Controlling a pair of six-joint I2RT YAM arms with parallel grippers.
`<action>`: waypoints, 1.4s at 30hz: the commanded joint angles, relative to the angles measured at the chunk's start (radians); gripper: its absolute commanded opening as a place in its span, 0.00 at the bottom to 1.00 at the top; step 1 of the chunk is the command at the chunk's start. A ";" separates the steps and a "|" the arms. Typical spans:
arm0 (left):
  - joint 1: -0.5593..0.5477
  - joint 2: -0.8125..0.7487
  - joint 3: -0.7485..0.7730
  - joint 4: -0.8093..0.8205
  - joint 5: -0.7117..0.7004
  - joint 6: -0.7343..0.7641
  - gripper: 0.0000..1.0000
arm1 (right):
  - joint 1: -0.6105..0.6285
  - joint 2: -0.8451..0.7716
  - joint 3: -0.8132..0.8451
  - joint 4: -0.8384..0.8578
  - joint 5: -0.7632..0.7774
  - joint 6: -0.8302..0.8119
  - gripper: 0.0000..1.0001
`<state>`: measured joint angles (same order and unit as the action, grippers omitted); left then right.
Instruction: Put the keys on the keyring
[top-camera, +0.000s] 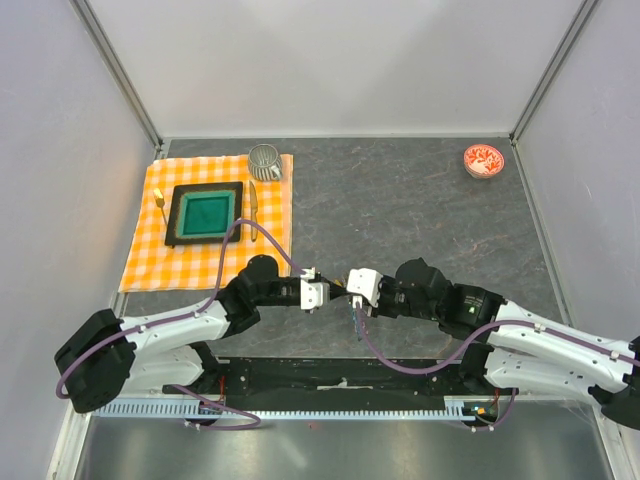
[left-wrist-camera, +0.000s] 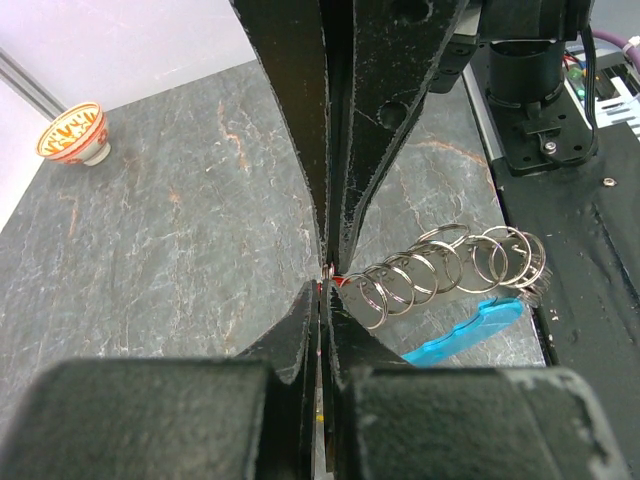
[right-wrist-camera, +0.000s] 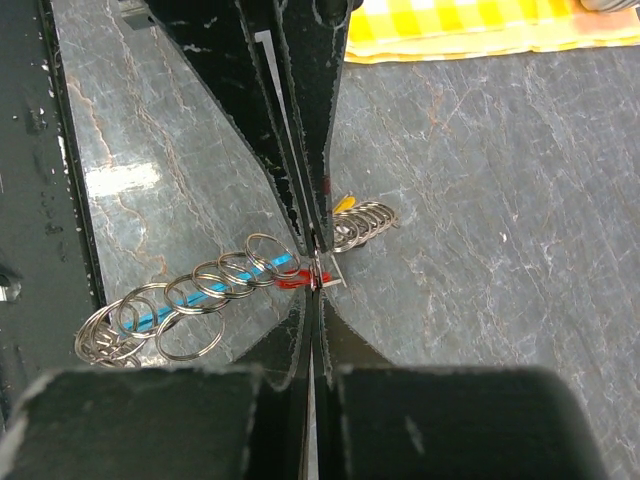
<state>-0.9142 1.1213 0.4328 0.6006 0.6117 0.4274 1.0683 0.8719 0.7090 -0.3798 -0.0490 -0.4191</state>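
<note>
Here the left end effector and right end effector pinch the keyring.

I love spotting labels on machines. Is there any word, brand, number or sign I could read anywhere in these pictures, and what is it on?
None: no readable text shows in any of the three views.
Blue tag on the keyring: no writing on the side that shows.
Bowl: only a red pattern, no letters.
Red key: too small to tell whether it has a stamp.
</note>
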 joint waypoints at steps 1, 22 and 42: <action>-0.011 0.009 0.029 0.090 0.034 -0.016 0.02 | 0.013 0.006 -0.005 0.114 0.008 0.026 0.00; -0.011 0.003 0.009 0.073 -0.107 0.010 0.02 | 0.015 -0.100 -0.017 0.087 0.026 0.039 0.00; -0.011 -0.015 -0.019 0.133 -0.070 -0.019 0.02 | 0.015 -0.011 0.027 -0.010 0.107 0.029 0.00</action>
<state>-0.9188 1.1294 0.4156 0.6216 0.5251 0.4271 1.0779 0.8627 0.6945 -0.4267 0.0662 -0.3885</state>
